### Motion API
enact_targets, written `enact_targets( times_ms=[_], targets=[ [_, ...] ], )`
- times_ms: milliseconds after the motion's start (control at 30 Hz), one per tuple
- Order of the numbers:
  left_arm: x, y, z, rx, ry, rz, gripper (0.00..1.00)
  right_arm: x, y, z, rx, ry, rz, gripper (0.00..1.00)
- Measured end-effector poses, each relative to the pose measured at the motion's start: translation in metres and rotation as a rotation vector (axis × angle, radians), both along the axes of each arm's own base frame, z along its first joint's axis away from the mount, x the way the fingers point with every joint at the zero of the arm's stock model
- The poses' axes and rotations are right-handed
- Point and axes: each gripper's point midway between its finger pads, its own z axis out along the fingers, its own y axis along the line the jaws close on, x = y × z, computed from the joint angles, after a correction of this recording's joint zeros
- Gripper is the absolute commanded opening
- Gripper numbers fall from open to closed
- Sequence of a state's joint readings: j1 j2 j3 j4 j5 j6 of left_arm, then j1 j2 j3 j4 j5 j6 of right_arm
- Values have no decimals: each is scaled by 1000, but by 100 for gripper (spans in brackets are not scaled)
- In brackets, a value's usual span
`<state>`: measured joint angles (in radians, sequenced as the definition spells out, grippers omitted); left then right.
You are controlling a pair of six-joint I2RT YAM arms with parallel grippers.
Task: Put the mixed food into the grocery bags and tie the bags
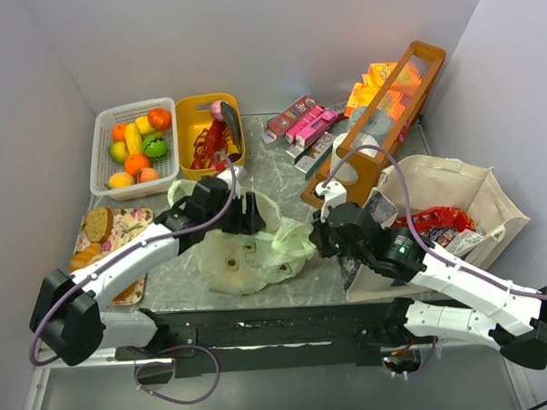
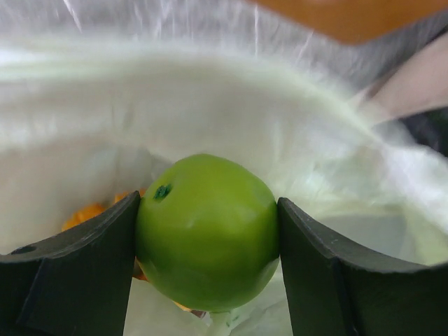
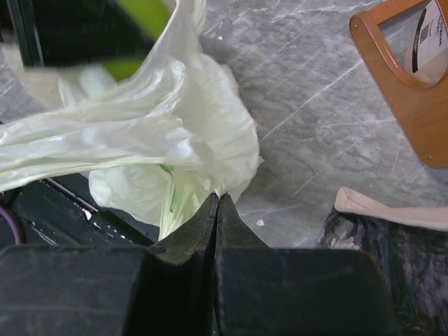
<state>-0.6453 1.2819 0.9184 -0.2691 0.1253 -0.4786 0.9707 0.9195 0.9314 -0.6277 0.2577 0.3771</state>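
My left gripper (image 1: 248, 212) is shut on a round green toy fruit (image 2: 206, 231), one black finger (image 2: 77, 266) pressed to each side of it. It hangs over the open mouth of the pale green plastic bag (image 1: 257, 251), and something orange (image 2: 87, 213) shows inside. My right gripper (image 3: 218, 199) is shut on the bag's right edge (image 3: 210, 133) and holds it out to the right. The beige canvas tote (image 1: 464, 197) lies at right with red snack packets (image 1: 438, 220) inside. Toy bread (image 1: 97, 224) rests on a flowered tray at left.
A white basket (image 1: 104, 181) of toy fruit stands at the back left. Beside it is a yellow basket (image 1: 206, 106) with a red lobster (image 1: 212, 140). Pink and maroon boxes (image 1: 306, 126) lie behind the bag. A tall wooden crate (image 1: 405, 99) leans at the back right.
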Motion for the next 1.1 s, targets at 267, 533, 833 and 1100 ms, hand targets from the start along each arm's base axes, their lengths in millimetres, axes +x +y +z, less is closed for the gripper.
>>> enact_targets(
  times_ms=[267,533,833,1100],
  targets=[
    [-20,7,6,-26,-6,15,94,-1,4,-1,8,9,15,0],
    [-18,4,42,-74,-76,14,100,-2,4,0,9,9,16,0],
    [-11,5,129,-154,-241,20,99,-2,4,0,10,7,15,0],
    [29,81,270,-215,-562,279,96,2,-3,5,12,-17,-20,0]
  ],
)
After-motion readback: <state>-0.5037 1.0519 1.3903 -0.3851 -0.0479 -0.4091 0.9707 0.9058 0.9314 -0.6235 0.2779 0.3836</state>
